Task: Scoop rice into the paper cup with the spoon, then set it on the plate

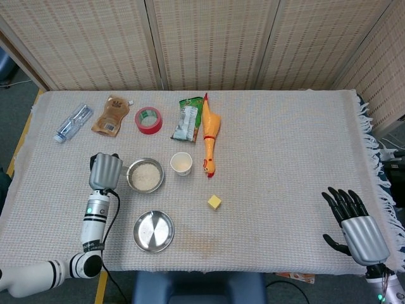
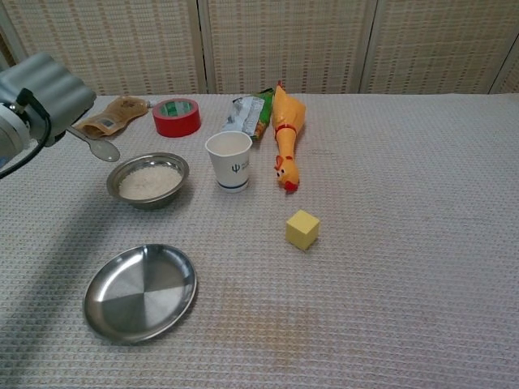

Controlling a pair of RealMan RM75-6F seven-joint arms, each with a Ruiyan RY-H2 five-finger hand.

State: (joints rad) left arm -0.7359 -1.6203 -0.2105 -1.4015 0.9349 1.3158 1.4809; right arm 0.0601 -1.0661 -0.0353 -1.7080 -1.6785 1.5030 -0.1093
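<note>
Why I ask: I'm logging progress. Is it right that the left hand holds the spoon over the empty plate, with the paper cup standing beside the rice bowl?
Not quite. The left hand holds the spoon near the rice bowl, not the empty plate, as the chest view shows. The paper cup does stand beside the rice bowl.

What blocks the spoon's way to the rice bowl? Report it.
Nothing visible. The left hand holds the spoon just left of the rice bowl, spoon bowl raised above the rim, with only open air between.

Cup (image 2: 229,160) right of rice bowl (image 2: 148,180)
</note>
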